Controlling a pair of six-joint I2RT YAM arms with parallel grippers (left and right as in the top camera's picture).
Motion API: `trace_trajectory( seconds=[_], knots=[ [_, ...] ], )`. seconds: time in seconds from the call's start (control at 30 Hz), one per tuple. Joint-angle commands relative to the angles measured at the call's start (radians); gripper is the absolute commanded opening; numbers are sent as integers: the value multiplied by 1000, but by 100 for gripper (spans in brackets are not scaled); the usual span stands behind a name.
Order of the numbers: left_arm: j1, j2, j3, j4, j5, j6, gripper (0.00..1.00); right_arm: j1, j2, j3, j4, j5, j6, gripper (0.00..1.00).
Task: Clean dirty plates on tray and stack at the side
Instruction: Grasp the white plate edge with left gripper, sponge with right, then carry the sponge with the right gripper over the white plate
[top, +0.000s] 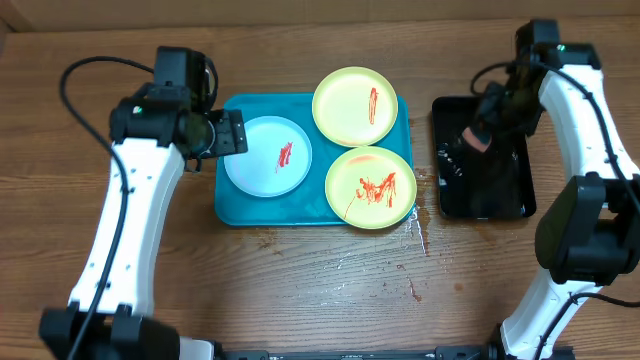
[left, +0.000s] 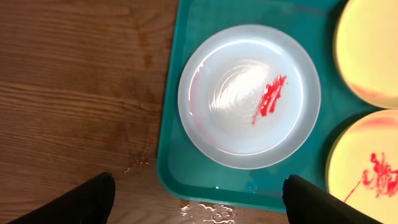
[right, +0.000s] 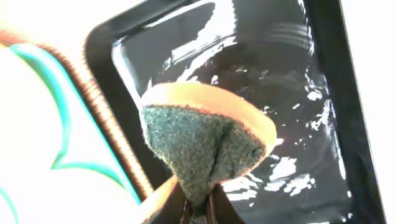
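The teal tray holds three plates smeared with red sauce. A pale blue plate lies at its left. One yellow-green plate is at the back and another at the front right. My left gripper hangs open over the tray's left rim beside the blue plate; its dark fingertips straddle the tray's edge. Above the black tray, my right gripper is shut on an orange sponge with a green scouring face, pinched and folded.
The black tray is wet and sits right of the teal tray. Water is spilled on the wooden table at the teal tray's front right corner, with small red spots nearer the front edge.
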Motion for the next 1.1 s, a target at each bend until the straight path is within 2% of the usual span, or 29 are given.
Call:
trace_trajectory(
  seconds=[0.0, 0.27, 0.57, 0.83, 0.87, 0.93, 1.07],
  knots=[
    [13, 61, 22, -5, 28, 18, 87, 2, -14, 77, -31, -121, -106, 4],
    [100, 135, 22, 23, 128, 16, 87, 104, -26, 117, -9, -405, -153, 4],
    [124, 283, 22, 34, 154, 44, 82, 344, -25, 104, 177, -419, -33, 4],
    [126, 397, 22, 64, 215, 50, 68, 437, -16, 95, 228, -370, 11, 4],
    [128, 404, 22, 69, 215, 50, 65, 437, -16, 95, 228, -365, 11, 4],
    [132, 417, 22, 83, 218, 59, 53, 437, -16, 95, 229, -365, 11, 4],
    [138, 435, 22, 119, 254, 108, 45, 437, -15, 94, 233, -363, 10, 4]
  ],
)
